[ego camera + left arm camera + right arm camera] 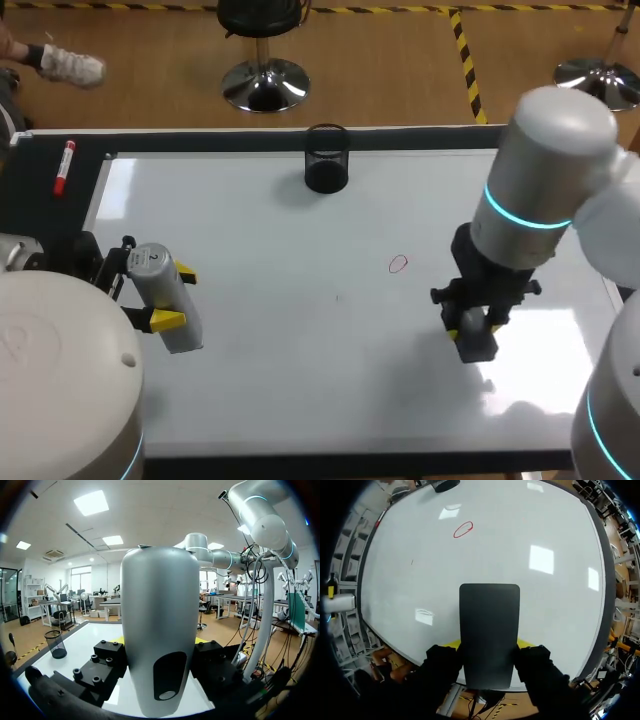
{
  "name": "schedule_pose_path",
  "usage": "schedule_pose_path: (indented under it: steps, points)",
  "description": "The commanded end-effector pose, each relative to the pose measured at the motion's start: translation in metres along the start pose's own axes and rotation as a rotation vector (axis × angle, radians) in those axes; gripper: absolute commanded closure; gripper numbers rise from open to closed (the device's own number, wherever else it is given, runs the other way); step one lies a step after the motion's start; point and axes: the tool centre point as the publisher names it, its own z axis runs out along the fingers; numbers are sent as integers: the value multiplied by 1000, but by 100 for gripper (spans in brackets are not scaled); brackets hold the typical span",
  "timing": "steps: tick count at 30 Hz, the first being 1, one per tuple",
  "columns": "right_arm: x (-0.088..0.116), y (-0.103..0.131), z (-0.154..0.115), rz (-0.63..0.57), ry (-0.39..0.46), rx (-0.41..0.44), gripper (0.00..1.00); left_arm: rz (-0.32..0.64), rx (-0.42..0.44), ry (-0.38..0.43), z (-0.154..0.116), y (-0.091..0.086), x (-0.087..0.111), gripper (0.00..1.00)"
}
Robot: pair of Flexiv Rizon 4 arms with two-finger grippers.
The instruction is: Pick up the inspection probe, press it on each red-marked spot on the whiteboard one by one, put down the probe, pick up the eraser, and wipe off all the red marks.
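The left gripper (176, 296) was clamped on the grey inspection probe (160, 630), at the whiteboard's (300, 380) left edge. The right gripper (468, 325) pinched the black eraser (489, 625) from both sides, over the board's right part. One red ring mark (398, 264) lay near it. A black mesh cup (327, 158) stood at the far edge.

Both arms are smooth white-grey cylinders, the right arm (545, 175) ringed by a glowing cyan band (the left arm (60, 370) too, faintly); black wrist blocks carry yellow-tipped jaws.
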Motion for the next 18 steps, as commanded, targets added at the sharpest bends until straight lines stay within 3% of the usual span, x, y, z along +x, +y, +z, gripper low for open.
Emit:
schedule_pose_path:
  steps: [1, 18]
  points:
    - [-23, -13, -19, 4, 27, -31, 100, 3, 0, -3, 1, -1, 1, 100]
    - [-59, -8, -34, -38, 11, -62, 100, 3, 0, -3, 1, -1, 1, 100]
